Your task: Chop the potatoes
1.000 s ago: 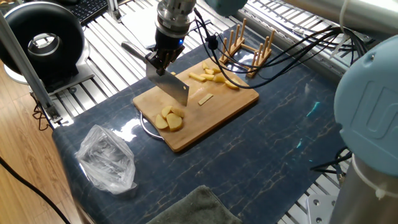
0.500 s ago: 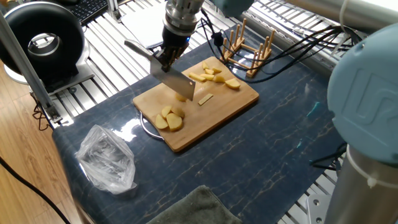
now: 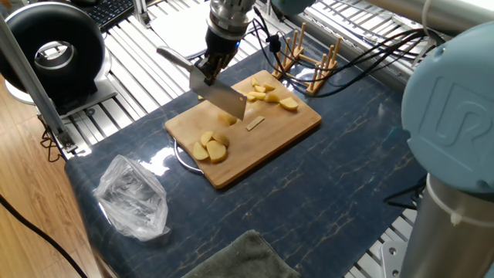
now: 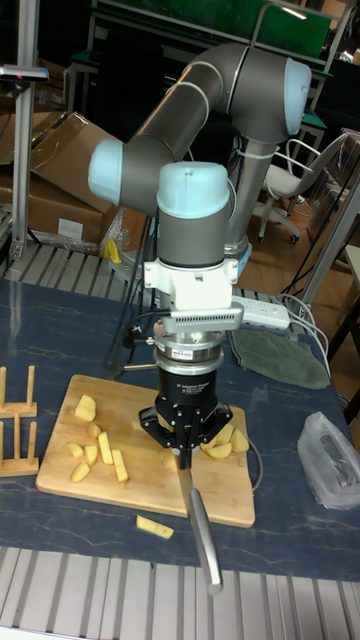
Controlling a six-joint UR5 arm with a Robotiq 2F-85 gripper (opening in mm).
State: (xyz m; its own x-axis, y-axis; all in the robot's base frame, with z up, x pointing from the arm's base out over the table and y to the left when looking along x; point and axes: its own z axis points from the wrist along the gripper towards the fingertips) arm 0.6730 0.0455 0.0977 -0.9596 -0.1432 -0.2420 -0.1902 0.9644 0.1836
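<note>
The bamboo board is lying at an angle on the dark marbled desk, with a wide bare stretch of desk opening toward the near right corner. The board's left edge is sitting close to the desk's edge, where metal rails are showing. Just behind the board's far corner a wooden rack is standing, with black cables trailing over it. A crumpled clear plastic bag is resting near the desk's left corner, and a grey cloth is lying at the near edge. A thin metal ring is peeking out from under the board's left side.

The claw is pinching a cleaver by the top edge of its blade, which is hanging tilted over the middle of the board, hiding part of it. In the tall fixed view the handle is sticking out toward the camera.

The potatoes are lying in two groups: rounded pale-yellow pieces near the board's left end, and smaller wedges and sticks at the far end. One stick is lying off the board on the desk.
</note>
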